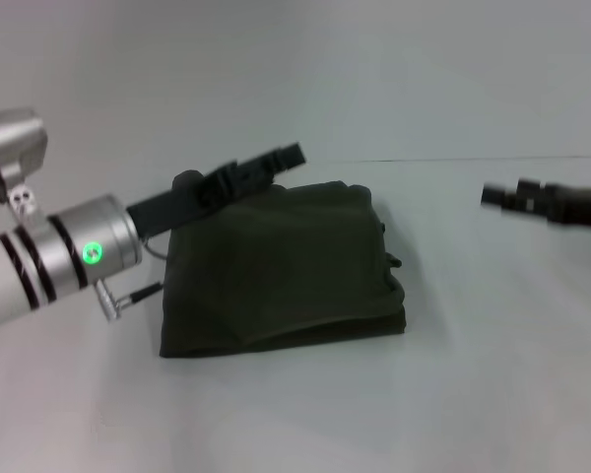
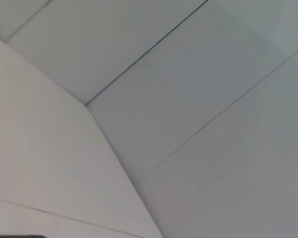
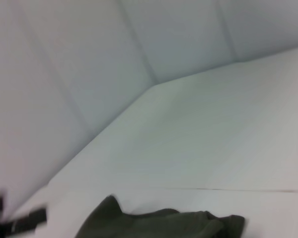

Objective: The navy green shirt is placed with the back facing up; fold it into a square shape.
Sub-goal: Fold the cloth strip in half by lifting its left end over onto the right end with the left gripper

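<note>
Left gripper hung over the far-left edge of the navy green shirt; finger state could not be told. Shirt lay mid-table, already a near-square packet. Right gripper stood well apart, fingers unclear. Judged: folding nearly finished; next, move the right gripper in toward the shirt.

One navy green shirt (folded), one white table, two tools: left tool, right tool.

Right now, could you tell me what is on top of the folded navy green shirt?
Only the left gripper reaches over the far left corner of the navy green shirt; whether it touches the cloth is unclear. Nothing else lies on it. The right gripper hangs apart, to the right.
</note>
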Robot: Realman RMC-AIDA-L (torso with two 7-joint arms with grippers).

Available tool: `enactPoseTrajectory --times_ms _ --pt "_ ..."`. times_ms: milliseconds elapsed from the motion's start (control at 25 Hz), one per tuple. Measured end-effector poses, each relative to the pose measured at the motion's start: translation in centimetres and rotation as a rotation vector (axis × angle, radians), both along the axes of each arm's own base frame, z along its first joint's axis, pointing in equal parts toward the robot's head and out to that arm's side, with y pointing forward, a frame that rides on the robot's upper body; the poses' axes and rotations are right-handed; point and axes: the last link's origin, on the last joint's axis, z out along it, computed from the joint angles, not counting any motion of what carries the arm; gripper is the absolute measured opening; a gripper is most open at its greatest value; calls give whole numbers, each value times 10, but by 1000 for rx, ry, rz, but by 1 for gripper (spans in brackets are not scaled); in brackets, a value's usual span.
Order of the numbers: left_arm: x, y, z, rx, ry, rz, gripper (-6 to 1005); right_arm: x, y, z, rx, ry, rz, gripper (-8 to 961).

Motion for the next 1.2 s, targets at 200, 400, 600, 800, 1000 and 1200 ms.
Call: enactPoseTrajectory --times_ms 200,400,600,800,1000,1200 --pt "-11 -8 -4 51 48 -34 848 -16 28 -1 -84 104 -198 945" --pt "-15 -14 -6 72 78 -67 965 -44 48 -26 -177 114 -289 945" --pt "-19 -14 -2 103 114 -92 961 -63 55 -53 -246 59 -348 945" --pt "-21 -10 8 145 151 -113 961 -72 57 -62 -296 65 -431 945" --pt "-21 -5 20 204 194 -142 960 -72 62 -58 -293 116 -535 944" --pt "-19 -1 29 238 201 -149 960 -83 67 -59 -310 167 -599 945"
